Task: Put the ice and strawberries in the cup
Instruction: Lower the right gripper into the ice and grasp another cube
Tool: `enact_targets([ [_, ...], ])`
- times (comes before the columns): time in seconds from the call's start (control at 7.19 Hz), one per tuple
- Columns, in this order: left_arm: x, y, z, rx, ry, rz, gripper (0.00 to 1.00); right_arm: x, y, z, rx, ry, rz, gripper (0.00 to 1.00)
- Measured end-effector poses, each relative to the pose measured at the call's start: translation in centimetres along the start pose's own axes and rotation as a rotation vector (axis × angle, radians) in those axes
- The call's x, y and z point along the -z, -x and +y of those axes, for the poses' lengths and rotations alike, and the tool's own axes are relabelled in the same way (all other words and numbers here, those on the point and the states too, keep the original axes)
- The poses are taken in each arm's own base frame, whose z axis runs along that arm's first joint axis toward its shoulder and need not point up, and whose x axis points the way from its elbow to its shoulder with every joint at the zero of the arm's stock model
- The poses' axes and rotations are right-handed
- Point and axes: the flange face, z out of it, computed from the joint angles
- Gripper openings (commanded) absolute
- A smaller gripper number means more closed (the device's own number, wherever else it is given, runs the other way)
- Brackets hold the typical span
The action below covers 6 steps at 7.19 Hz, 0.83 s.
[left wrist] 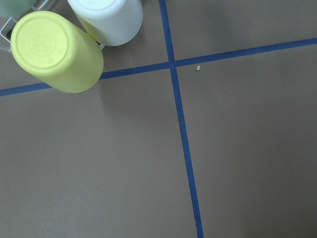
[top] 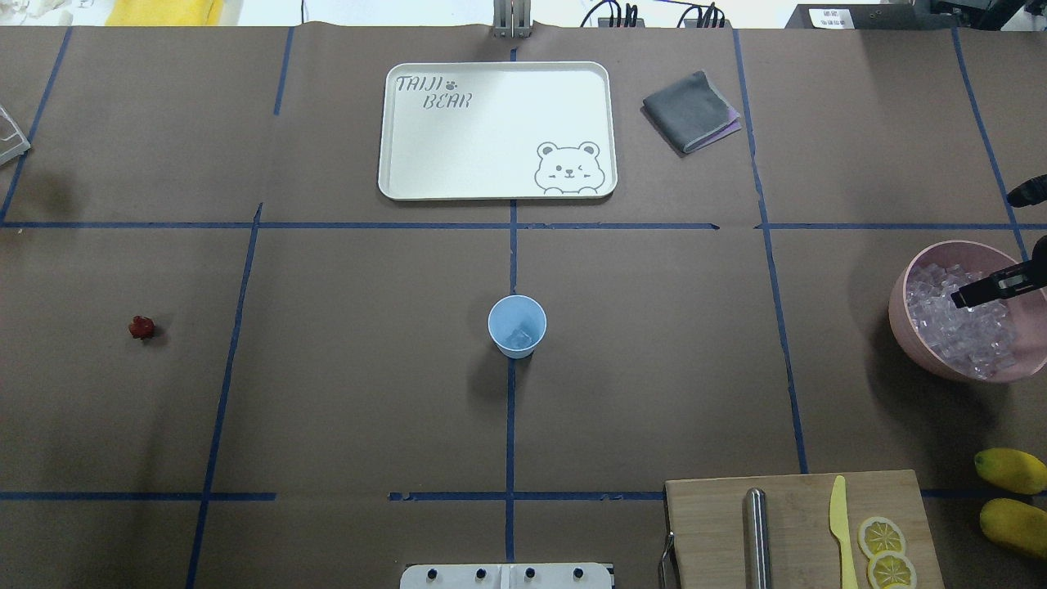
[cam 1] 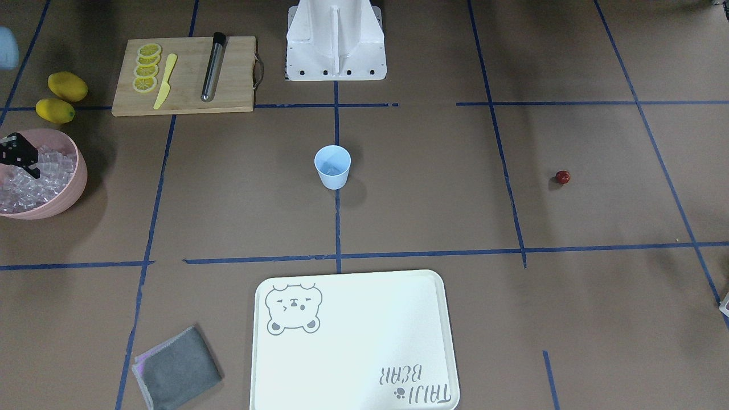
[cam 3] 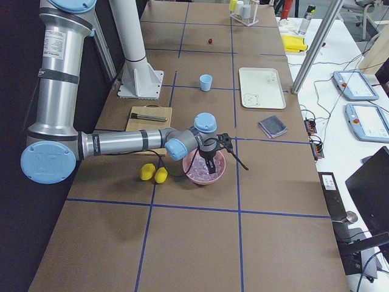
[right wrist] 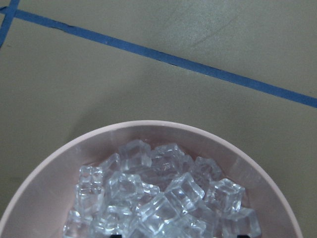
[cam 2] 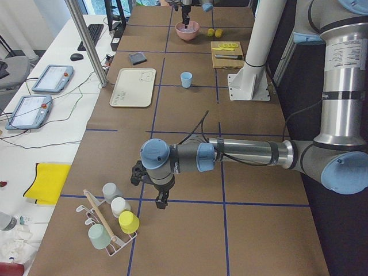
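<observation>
Right pincer hangs over the pink bowl at the table's right end, its tips low above the ice. In its wrist view we note two dark tips at the bottom edge, well apart, so we record it as spread wide and holding nothing. We judge the posture to be set for taking a cube.

The cup stands upright at the table's middle, within reach of both arms, and something clear and glassy shows at its bottom. The strawberry lies alone toward the left end, well apart from the cup, so that part of the task is not yet done.

The left pincer hangs at the left end beside a rack of upturned cups. We cannot tell how its jaws stand. We judge it is parked clear of the working arm, on the strawberry's side of the table.
</observation>
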Motion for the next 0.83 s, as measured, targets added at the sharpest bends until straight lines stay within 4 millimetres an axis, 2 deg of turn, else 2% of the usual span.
enact_targets([
  [0.7, -0.04, 0.03, 0.01, 0.001, 0.001, 0.0, 1.0, -0.31, -0.02, -0.03, 0.002, 0.005, 0.001, 0.7],
  [0.83, -0.05, 0.01, 0.0, 0.0, 0.001, 0.0, 1.0, -0.34, -0.05, 0.02, 0.001, 0.006, 0.001, 0.55],
])
